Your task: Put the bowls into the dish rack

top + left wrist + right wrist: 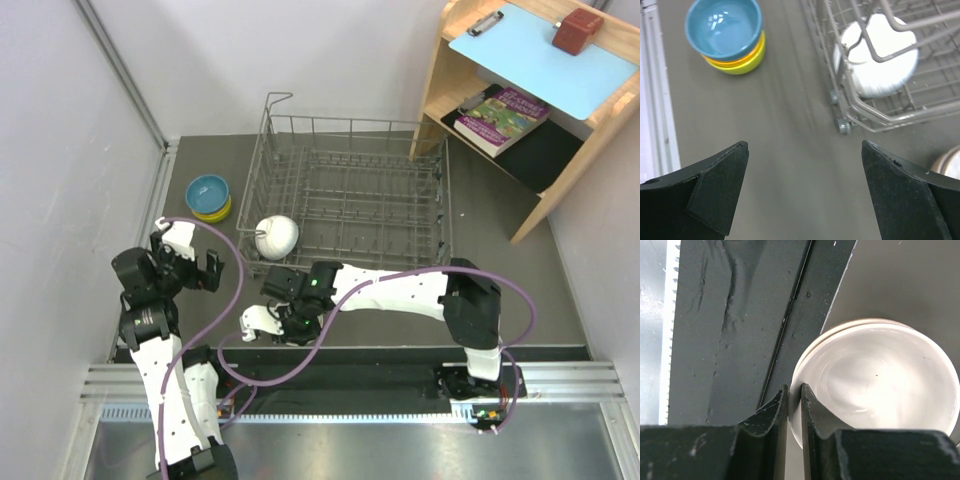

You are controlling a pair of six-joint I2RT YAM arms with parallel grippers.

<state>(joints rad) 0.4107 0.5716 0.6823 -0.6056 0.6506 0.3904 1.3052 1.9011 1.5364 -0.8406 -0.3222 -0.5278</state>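
The grey wire dish rack (pixel 350 150) stands mid-table, with a white bowl (pixel 277 236) on its side in the near left corner; this bowl also shows in the left wrist view (pixel 885 65). A blue bowl (pixel 207 190) sits stacked on an orange and a yellow-green bowl (pixel 747 62) left of the rack. My right gripper (pixel 794 400) is shut on the rim of a pale beige bowl (pixel 875 380), which seems to sit in a second one, in front of the rack (pixel 258 322). My left gripper (pixel 805 190) is open and empty over bare table.
A wooden shelf unit (pixel 530 215) stands at the back right with a blue clipboard, a brown box and a book. White walls close the left and back. A black strip and metal rail (pixel 350 385) run along the near edge. Purple cables loop by the arms.
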